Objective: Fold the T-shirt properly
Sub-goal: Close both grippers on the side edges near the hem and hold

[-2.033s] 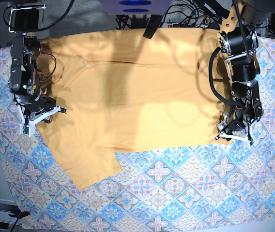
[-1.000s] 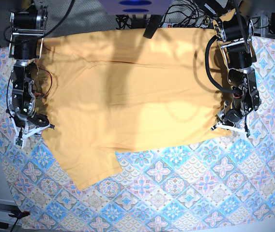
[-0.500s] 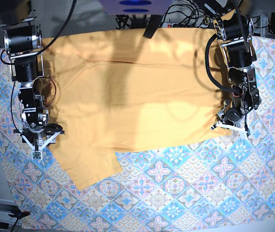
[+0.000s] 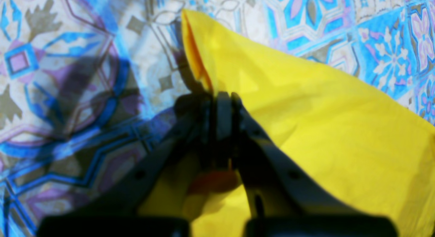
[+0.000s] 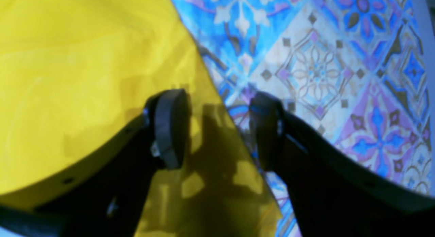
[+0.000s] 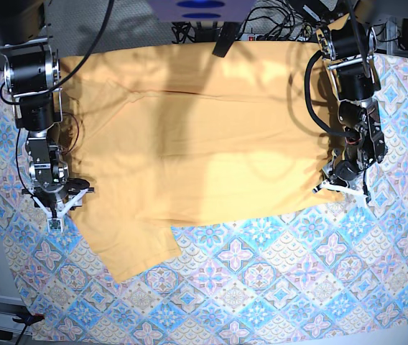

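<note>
Yellow-orange cotton covers most of the far half of the table: the T-shirt [image 6: 197,136] lies spread flat on the blue-pink tile-patterned tablecloth [image 6: 261,287], its long side running across the base view, with one sleeve jutting toward the near edge at that view's lower left. On that view's right, the left gripper [image 6: 342,187] sits at the shirt's near corner; the left wrist view shows its jaws clenched together on the T-shirt's edge [image 4: 306,128], a pinched fold of cloth rising in a ridge just ahead of the tips [image 4: 220,101], with patterned cloth showing to the side. On the base view's left, the right gripper [image 6: 59,205] hangs at the opposite side edge of the shirt, near the sleeve. The right wrist view shows its jaws spread apart and holding nothing, one pad [image 5: 170,128] over yellow fabric, the other over the tablecloth, the shirt's edge [image 5: 217,104] running between them
</note>
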Tool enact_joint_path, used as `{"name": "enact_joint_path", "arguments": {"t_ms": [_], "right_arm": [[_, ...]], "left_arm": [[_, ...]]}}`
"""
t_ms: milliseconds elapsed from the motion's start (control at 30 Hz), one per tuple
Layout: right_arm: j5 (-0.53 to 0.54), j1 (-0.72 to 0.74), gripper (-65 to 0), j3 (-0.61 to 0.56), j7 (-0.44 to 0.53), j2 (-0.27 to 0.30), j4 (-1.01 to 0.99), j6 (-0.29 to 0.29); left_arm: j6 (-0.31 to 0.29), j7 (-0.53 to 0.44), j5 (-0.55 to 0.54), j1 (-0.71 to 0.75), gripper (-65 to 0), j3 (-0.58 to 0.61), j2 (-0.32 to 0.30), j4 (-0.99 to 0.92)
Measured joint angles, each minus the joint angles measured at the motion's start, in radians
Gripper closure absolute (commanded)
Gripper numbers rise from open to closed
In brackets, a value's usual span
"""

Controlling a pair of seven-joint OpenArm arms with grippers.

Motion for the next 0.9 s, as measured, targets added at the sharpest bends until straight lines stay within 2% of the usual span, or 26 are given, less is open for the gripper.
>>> {"name": "enact_joint_path", "arguments": {"t_ms": [67, 233, 300, 467, 633, 800, 900], "right_arm": [[0.0, -0.001, -30.1, 0.0, 0.0, 0.0, -0.011, 0.013], [0.001, 0.004, -29.9, 0.001, 0.034, 0.006, -0.046, 0.176], [0.003, -0.004, -29.9, 0.005, 0.047, 0.008, -0.047, 0.223], [0.008, -0.017, -28.3, 0.008, 0.063, 0.008, -0.046, 0.237], [0.009, -0.027, -15.2, 0.008, 0.065, 0.008, -0.035, 0.279], [0.005, -0.037, -0.6, 0.008, 0.047, 0.005, 0.003, 0.288], [0.005, -0.051, 0.0, 0.068, 0.037, 0.002, 0.023, 0.302]], "left_arm": [[0.0, 0.0, 0.0, 0.0, 0.0, 0.0, 0.0, 0.0], [0.0, 0.0, 0.0, 0.0, 0.0, 0.0, 0.0, 0.0], [0.0, -0.001, 0.0, 0.0, 0.0, 0.0, 0.0, 0.0], [0.0, 0.0, 0.0, 0.0, 0.0, 0.0, 0.0, 0.0], [0.0, 0.002, 0.0, 0.0, 0.0, 0.0, 0.0, 0.0], [0.0, 0.0, 0.0, 0.0, 0.0, 0.0, 0.0, 0.0], [0.0, 0.004, 0.0, 0.0, 0.0, 0.0, 0.0, 0.0]]}}
